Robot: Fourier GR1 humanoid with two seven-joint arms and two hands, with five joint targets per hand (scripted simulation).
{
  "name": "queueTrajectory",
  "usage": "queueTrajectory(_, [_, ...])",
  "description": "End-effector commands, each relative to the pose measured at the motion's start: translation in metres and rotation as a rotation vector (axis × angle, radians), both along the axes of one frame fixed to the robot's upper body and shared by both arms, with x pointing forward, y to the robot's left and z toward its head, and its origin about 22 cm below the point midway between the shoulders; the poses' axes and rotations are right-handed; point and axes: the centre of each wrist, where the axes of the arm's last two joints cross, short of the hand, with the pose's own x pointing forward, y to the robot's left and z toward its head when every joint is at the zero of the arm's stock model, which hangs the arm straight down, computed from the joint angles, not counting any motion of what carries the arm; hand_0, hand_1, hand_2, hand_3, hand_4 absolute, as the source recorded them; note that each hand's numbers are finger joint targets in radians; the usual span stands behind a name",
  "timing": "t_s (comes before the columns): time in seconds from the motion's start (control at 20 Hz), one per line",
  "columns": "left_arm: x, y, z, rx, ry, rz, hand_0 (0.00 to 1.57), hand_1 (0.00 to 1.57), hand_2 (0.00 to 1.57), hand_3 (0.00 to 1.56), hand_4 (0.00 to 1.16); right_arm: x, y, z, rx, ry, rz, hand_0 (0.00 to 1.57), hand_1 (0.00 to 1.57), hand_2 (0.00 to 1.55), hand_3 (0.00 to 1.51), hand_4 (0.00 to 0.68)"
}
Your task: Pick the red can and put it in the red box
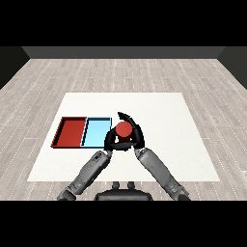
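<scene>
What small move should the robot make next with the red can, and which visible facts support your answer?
Probably carry the red can leftward, past the light blue tray, toward the red tray. The right hand curls round the can and the left hand sits against it, just right of the blue tray; the red tray lies beyond that.

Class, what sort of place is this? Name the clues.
Probably a robot test room: a white table on bare wood-plank flooring, with a red tray and light blue tray for sorting.

Red can (123,129) — lower body hidden by robot hands.
</scene>
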Motion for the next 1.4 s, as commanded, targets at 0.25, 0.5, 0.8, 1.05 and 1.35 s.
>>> queueTrajectory(0.25, [-0.011, -0.022, 0.008, -0.013, -0.037, -0.031, 1.57, 1.57, 1.57, 1.50, 1.14, 0.009, -0.003, 0.001, 0.046, 0.000, -0.056, 0.00, 0.00, 0.00, 0.00, 0.000])
queueTrajectory(0.5, [0.012, 0.000, 0.011, 0.010, -0.078, -0.015, 1.57, 1.57, 1.57, 1.49, 1.14, 0.012, -0.024, 0.022, 0.014, -0.012, -0.076, 0.00, 0.00, 0.00, 0.00, 0.000])
queueTrajectory(0.8, [0.006, 0.004, 0.015, -0.004, -0.058, -0.008, 1.57, 1.57, 1.57, 1.48, 1.14, -0.004, -0.028, 0.011, 0.113, -0.029, -0.109, 0.00, 0.00, 0.00, 0.00, 0.000])
queueTrajectory(1.05, [0.013, 0.020, 0.029, 0.038, -0.056, 0.032, 1.57, 1.57, 1.57, 1.47, 1.14, -0.024, -0.098, 0.023, 0.110, -0.075, -0.099, 0.00, 0.00, 0.00, 0.00, 0.000])
queueTrajectory(1.35, [0.038, 0.066, 0.034, 0.105, -0.084, 0.108, 1.57, 1.57, 1.57, 1.46, 1.14, -0.065, -0.145, 0.001, 0.095, -0.058, -0.208, 0.00, 0.00, 0.00, 0.00, 0.000])
